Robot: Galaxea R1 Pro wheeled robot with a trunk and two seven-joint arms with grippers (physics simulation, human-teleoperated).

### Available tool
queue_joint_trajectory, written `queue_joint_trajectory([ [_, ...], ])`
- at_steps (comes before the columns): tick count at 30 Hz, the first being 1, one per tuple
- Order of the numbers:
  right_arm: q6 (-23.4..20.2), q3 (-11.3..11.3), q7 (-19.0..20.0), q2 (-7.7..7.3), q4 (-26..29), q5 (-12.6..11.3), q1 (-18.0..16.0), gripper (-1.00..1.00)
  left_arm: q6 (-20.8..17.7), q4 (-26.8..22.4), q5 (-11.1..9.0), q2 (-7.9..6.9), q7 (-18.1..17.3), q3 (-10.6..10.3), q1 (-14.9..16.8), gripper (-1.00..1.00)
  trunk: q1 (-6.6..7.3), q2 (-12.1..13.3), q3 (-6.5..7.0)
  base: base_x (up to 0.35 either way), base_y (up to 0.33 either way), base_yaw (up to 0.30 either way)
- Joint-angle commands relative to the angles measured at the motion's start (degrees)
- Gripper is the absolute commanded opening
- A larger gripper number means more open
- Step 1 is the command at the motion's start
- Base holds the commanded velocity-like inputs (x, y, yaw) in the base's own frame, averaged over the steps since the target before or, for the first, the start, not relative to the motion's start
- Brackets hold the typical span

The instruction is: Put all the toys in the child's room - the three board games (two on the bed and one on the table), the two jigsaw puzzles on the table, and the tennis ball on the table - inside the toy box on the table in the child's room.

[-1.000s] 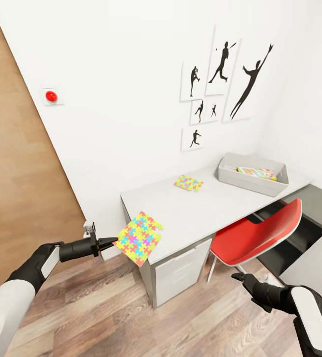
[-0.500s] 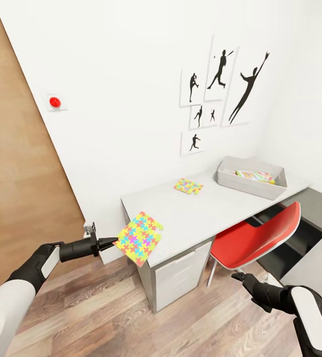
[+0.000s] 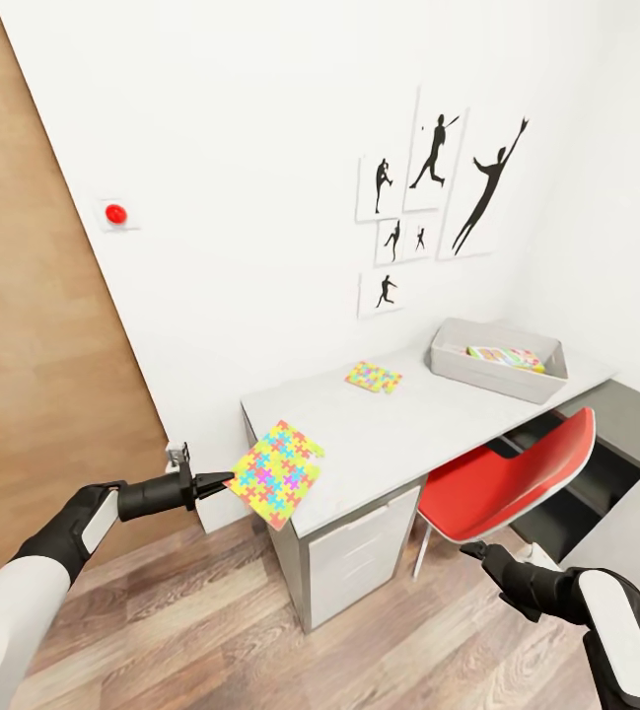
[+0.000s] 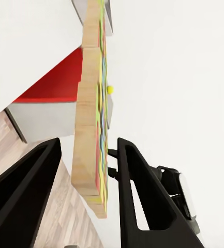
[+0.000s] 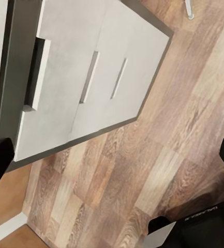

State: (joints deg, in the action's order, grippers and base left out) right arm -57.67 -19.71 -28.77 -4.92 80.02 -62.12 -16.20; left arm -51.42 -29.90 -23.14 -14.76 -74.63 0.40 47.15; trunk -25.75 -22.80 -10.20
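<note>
Jigsaw puzzle (image 3: 276,474) is clamped edge-on in the left tool (image 3: 223,480), held off the near corner of the worktop (image 3: 398,424). Toy box (image 3: 497,359) sits at the worktop's far end, at about 2 o'clock from the held puzzle, well apart. Second puzzle (image 3: 374,377) lies between them. Right tool (image 3: 472,549) hangs low with fingers apart, empty; the left arm is judged the carrying one.

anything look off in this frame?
Nothing spilled or damaged. Left gripper holds one jigsaw puzzle by its edge, tilted, off the table. Second puzzle lies flat; toy box sits upright.
</note>
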Motion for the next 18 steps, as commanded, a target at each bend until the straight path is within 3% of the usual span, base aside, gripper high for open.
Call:
queue_joint_trajectory([
  [1, -0.16, -0.02, -0.59, 0.00, 0.05, -0.60, -0.06, 1.00, -0.44, 0.00, -0.01, 0.00, -0.07, 0.03, 0.04, -1.00, -0.04, -0.11, -0.02, 0.000, 0.000, 0.000],
  [8, -0.20, -0.06, -0.59, -0.04, 0.07, -0.56, -0.06, 1.00, -0.44, -0.02, 0.01, -0.25, -0.07, 0.14, 0.04, -1.00, -0.04, -0.11, 0.64, 0.000, 0.000, 0.000],
  [13, -0.26, -0.06, -0.60, -0.03, 0.10, -0.63, -0.06, 1.00, -0.44, -0.04, -0.13, -2.91, -0.14, 0.19, 0.04, -1.00, -0.04, -0.11, 1.12, 0.000, 0.000, 0.000],
  [18, -0.32, -0.06, -0.61, -0.01, 0.28, -0.70, -0.06, 1.00, -0.44, -0.01, -0.10, -3.70, -0.16, 0.21, 0.04, -1.00, -0.04, -0.11, 1.59, 0.000, 0.000, 0.000],
])
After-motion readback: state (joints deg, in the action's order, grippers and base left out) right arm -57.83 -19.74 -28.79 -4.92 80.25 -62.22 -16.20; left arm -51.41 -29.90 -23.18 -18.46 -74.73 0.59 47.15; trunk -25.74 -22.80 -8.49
